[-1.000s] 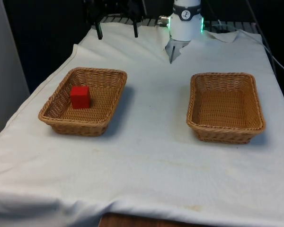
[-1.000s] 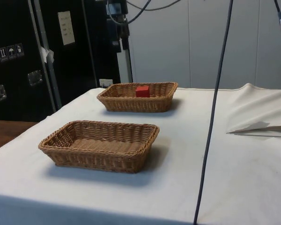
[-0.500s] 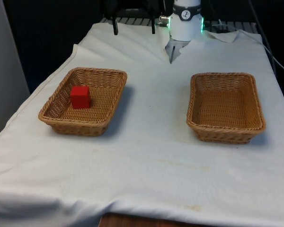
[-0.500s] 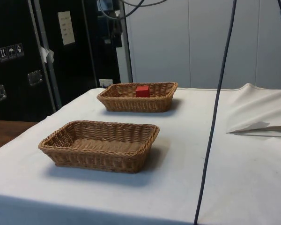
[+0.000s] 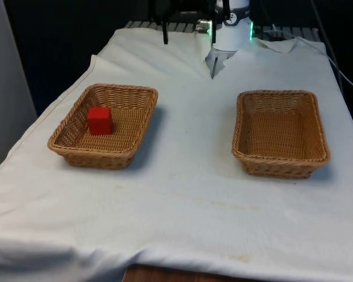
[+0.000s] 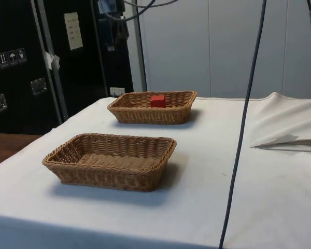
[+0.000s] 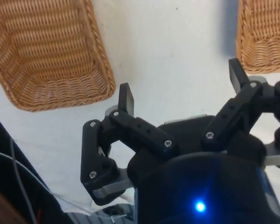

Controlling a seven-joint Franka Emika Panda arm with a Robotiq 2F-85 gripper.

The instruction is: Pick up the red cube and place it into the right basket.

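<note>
Front view: the red cube (image 5: 99,120) sits in the basket (image 5: 135,97) on the front view's left, on the white-clothed counter (image 5: 182,194). My end effector (image 5: 180,36) hangs high over the counter's far edge, well apart from the cube. The other basket (image 5: 315,126) holds nothing.

Side view: the cube lies in the farther basket.

Wrist view: my end effector's fingers (image 7: 126,99) stand wide apart, gripping nothing, bare cloth between them.

Likely a lab, dark cabinets (image 6: 20,67), hanging cables (image 6: 243,129)
</note>
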